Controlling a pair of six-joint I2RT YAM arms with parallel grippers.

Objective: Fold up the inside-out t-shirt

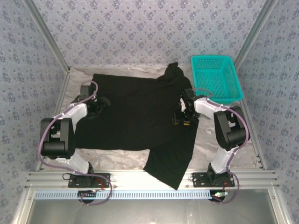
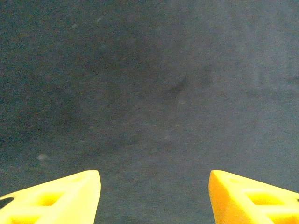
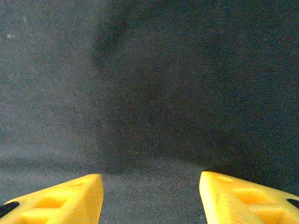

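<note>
Top view first: the inside-out t-shirt (image 1: 135,112) lies spread across the middle of the worktop (image 1: 117,157), plain black cloth facing up. Its long axis runs left to right. One narrow piece pokes toward the far wall, just beside the teal mesh basket (image 1: 216,74). A broader flap slants down on the right, and its corner lies over the metal rail (image 1: 140,177) at the near edge. I cannot tell which end is the neck. My left gripper (image 1: 100,105) sits at the shirt's left edge, and my right gripper (image 1: 183,114) is over the cloth on the right side, near the basket's near corner.

Over to my left wrist: the left gripper (image 2: 154,176) is released. Its yellow fingers (image 2: 70,196) stand wide apart with nothing between them, and flat black cloth (image 2: 149,93) lies beyond with a faint crease near the middle.

Right wrist now: the right gripper (image 3: 150,177) is also spread and holds nothing, with its yellow fingers (image 3: 243,198) apart. Black cloth (image 3: 154,84) lies beyond the tips, with a soft fold line across just ahead of them.
</note>
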